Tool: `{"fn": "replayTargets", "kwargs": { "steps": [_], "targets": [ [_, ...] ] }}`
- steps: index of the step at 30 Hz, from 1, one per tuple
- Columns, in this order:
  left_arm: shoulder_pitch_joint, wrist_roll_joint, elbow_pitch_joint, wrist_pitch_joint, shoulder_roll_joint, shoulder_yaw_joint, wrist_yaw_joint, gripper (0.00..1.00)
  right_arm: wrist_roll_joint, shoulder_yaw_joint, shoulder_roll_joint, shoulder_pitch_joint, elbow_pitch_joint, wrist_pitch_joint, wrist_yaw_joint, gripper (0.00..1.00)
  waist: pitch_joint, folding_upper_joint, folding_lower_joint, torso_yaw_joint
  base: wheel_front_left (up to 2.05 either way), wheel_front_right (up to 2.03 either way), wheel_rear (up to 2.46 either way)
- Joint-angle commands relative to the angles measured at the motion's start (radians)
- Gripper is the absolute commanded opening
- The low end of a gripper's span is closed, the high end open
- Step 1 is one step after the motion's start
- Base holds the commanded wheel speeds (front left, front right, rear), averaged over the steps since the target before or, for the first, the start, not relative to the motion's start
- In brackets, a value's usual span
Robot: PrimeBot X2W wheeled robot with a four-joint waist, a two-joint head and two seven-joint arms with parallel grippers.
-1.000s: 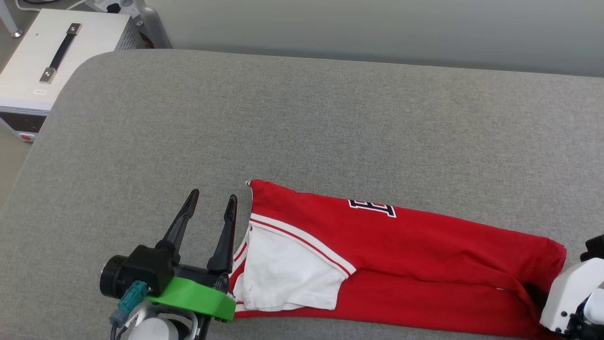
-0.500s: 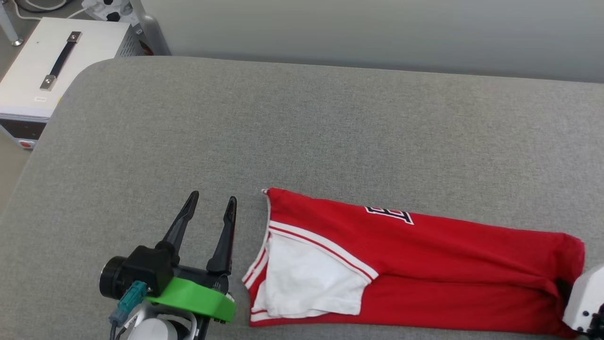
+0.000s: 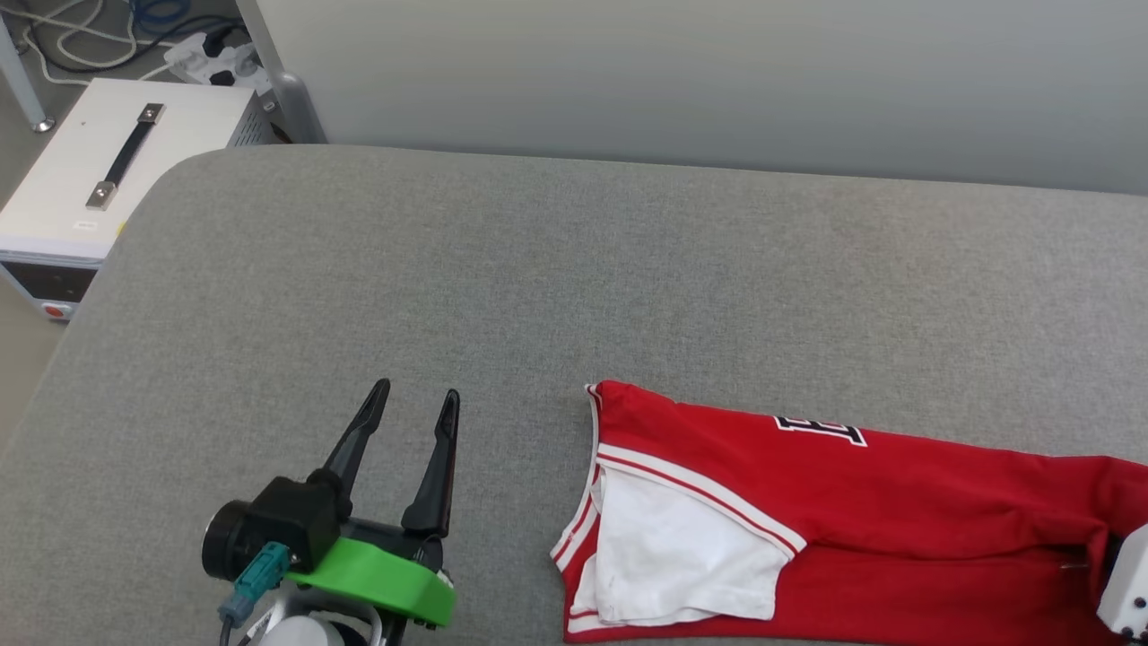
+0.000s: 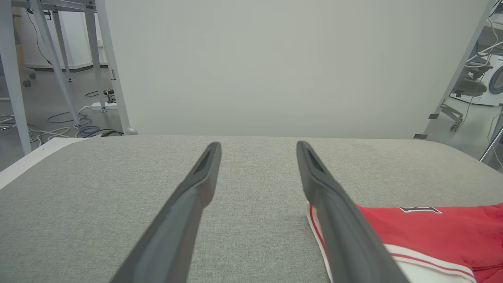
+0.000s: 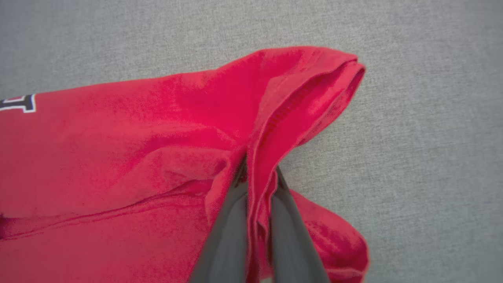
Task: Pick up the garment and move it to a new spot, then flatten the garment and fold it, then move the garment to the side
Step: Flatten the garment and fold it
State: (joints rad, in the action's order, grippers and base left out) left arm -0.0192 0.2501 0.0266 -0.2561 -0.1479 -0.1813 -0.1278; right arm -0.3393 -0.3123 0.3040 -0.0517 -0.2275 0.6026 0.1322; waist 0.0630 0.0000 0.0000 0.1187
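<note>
Garment: the garment (image 3: 897, 502) lies in the lower right of the head view as a long red band, doubled lengthwise, running off the right edge.
Sleeve end: its white sleeve (image 3: 682, 565) with striped trim lies flat at the band's left end, and a sliver of the black-and-white print (image 3: 821, 431) shows along the top edge.
Right hand: the right gripper (image 5: 257, 171) is pinched tight on a raised ridge of red cloth at the band's far right end, with fabric bunched on both sides of the fingers.
Why held there: probably so that one end can lead and the rest can trail flat, keeping the fold; this looks like the last step, moving it to the side.
Left hand: the left gripper (image 3: 418, 389), at lower left, is spread wide and empty, apart from the sleeve end, likely kept clear of the cloth.
Support: the grey padded surface (image 3: 538, 269) carries the whole garment.
Risk: a one-point pinch could let the layers slip or skew.
Surroundings: a white box (image 3: 63, 197) with a strap handle stands at upper left, off the pad.
</note>
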Motion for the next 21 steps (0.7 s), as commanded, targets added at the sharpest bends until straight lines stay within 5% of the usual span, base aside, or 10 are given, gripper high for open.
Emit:
{"fn": "replayTargets", "kwargs": {
  "steps": [1, 13, 21],
  "targets": [
    [0.019, 0.014, 0.006, -0.006, 0.003, 0.003, -0.003, 1.0, -0.016, 0.011, -0.015, 0.025, 0.02, 0.003, -0.002, 0.0, -0.043, 0.0, 0.0, 0.0, 0.0, 0.0, 0.0],
    [0.067, 0.026, 0.001, -0.006, 0.009, 0.0, -0.003, 1.0, -0.08, 0.13, -0.077, 0.133, 0.241, 0.082, -0.002, 0.0, -0.106, 0.0, 0.0, 0.015, 0.0, 0.0, 0.0],
    [0.069, 0.035, 0.001, -0.006, 0.004, 0.008, -0.003, 1.0, -0.152, 0.233, -0.195, 0.138, 0.341, 0.134, -0.002, 0.0, -0.1, 0.0, 0.0, 0.045, 0.0, 0.0, 0.0]
  ]
}}
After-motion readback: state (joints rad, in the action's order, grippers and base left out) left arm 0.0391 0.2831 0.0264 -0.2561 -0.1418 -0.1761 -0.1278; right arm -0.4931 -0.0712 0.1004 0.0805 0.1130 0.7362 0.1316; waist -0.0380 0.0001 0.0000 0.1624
